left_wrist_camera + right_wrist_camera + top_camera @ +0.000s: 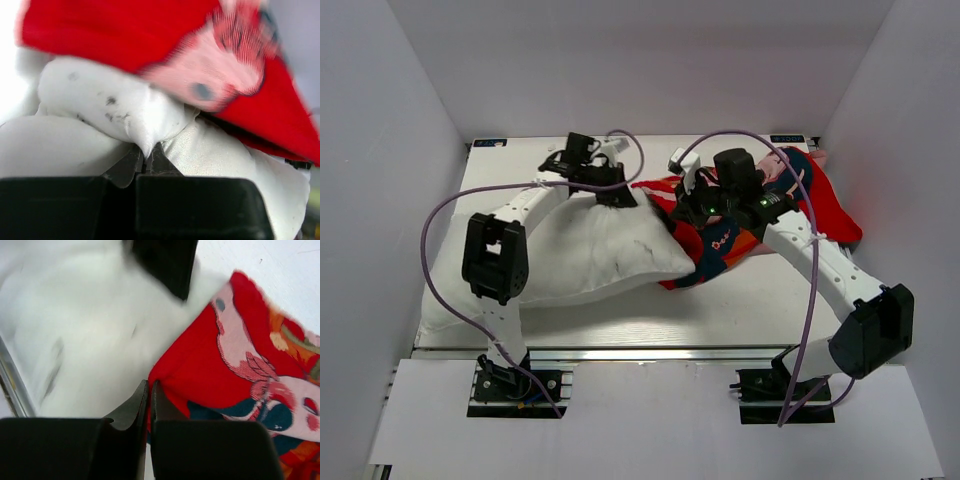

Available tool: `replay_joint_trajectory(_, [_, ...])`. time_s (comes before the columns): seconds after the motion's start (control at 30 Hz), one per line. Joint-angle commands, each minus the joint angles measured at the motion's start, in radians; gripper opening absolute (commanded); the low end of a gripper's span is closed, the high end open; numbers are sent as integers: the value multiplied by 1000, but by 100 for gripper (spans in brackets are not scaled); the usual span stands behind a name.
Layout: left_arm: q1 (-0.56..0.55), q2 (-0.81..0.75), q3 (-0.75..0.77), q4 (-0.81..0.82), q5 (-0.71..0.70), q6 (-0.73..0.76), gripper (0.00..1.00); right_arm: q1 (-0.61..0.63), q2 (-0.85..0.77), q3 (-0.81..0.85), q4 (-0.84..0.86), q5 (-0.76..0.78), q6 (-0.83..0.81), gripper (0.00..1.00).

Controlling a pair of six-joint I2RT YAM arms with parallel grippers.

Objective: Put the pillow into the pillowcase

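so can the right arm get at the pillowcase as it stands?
Probably yes: the right gripper sits at the red edge of the pillowcase, jaws shut, seemingly pinching it. The pillow lies beside, not between.

A large plump white pillow (pixel 590 255) with a few small dark specks lies across the left half of the table (pixel 740 300), its right corner reaching the table's middle. A crumpled red pillowcase (pixel 820 205), printed with cartoon faces and dark blue and orange patches, sits on the table's right rear part, its edge lying under the pillow's right end
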Motion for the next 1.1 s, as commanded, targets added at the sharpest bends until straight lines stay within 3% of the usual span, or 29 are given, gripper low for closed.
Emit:
replay_joint_trajectory(0.0, [128,-18,37,115,36,-38,0,-6,-78,-46,-17,-22,-90,0])
replay_joint_trajectory(0.17, [152,70,88,159,8,-96,0,-16,-110,-91,-29,-5,-124,0])
replay_joint_trajectory(0.37, [149,93,39,297,-61,-190,0,-16,-116,-83,-54,-33,-132,0])
replay_joint_trajectory(0.6, [82,96,33,320,-142,-199,0,-15,-17,0,-89,-94,-31,0])
replay_joint_trajectory(0.83, [-10,-5,-103,434,-199,-244,0,-13,108,113,-57,-59,139,0])
replay_joint_trajectory(1.07, [-73,-111,-292,556,-272,-274,0,-12,258,372,-29,-90,296,0])
